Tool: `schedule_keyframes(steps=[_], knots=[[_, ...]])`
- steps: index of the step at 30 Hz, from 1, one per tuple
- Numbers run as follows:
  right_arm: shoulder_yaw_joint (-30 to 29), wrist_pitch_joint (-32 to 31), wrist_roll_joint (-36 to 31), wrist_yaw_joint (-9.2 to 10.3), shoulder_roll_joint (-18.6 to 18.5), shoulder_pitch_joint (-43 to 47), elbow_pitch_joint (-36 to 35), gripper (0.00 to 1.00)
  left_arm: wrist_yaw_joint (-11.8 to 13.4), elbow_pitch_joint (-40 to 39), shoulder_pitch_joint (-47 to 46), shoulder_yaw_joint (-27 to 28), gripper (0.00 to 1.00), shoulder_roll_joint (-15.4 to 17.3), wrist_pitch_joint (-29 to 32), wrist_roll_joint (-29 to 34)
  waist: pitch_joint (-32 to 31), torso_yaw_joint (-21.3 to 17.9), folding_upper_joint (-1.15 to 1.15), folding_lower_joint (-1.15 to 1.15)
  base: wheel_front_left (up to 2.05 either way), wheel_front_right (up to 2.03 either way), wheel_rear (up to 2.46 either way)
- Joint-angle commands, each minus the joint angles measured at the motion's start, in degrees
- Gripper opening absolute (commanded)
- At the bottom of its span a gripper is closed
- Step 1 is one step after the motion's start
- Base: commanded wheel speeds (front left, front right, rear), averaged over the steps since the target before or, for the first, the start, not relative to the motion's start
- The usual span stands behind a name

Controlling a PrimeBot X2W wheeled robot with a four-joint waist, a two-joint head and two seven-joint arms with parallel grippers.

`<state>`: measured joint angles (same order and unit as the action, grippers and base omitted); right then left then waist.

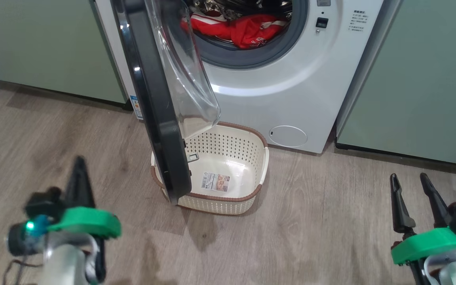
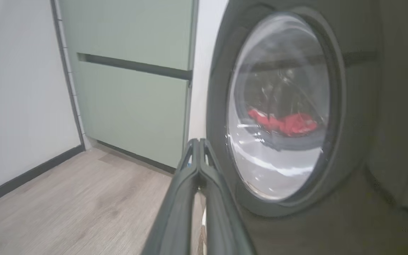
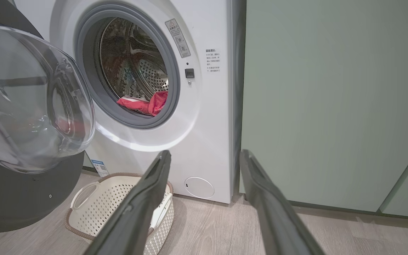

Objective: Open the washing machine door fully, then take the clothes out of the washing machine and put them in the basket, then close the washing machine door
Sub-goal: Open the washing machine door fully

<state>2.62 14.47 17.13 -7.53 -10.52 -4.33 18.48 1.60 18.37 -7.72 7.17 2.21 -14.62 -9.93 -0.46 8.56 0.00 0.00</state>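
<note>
The washing machine (image 1: 291, 91) is white, and its door (image 1: 152, 111) stands partly open, the black rim edge-on to me and the clear bowl facing the drum. Red clothes (image 1: 244, 29) with white stripes lie at the drum's mouth (image 3: 147, 102). The cream basket (image 1: 220, 206) sits on the floor under the door, holding just a paper label. My left gripper (image 1: 79, 166) is shut on nothing, low to the left of the door; its tips (image 2: 198, 141) sit well short of the door's outer rim (image 2: 218, 106). My right gripper (image 1: 408, 178) hangs open at the lower right (image 3: 205, 154), pointing at the machine's lower front.
Pale green cabinets (image 1: 46, 43) (image 1: 422, 79) flank the machine on both sides. A white wall with a dark skirting (image 2: 12, 88) closes the far left. Wood floor (image 1: 331, 221) stretches between my grippers and the basket. The door hangs over the basket's left half.
</note>
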Motion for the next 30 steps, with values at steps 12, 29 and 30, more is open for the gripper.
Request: schedule_keyframes(steps=[12,29,30], knots=[[0.3,0.5,-0.3,0.04,-0.1,-0.5,-1.2,1.00,1.1,-16.4,-14.3,2.8,0.00,0.7,-0.4,-4.8,-0.3,1.3,0.00,0.00,0.00,0.00,0.00],[0.0,0.5,-0.2,0.04,0.2,-0.6,-1.6,1.00,3.2,-28.6,-17.3,-32.4,0.00,0.7,9.1,-4.6,0.2,0.6,0.00,0.00,0.00,0.00,0.00],[-0.2,0.5,-0.2,0.04,0.2,-0.5,-1.6,1.00,3.2,-27.5,-16.4,-34.3,0.00,0.7,9.3,-3.8,0.3,0.6,0.00,0.00,0.00,0.00,0.00]])
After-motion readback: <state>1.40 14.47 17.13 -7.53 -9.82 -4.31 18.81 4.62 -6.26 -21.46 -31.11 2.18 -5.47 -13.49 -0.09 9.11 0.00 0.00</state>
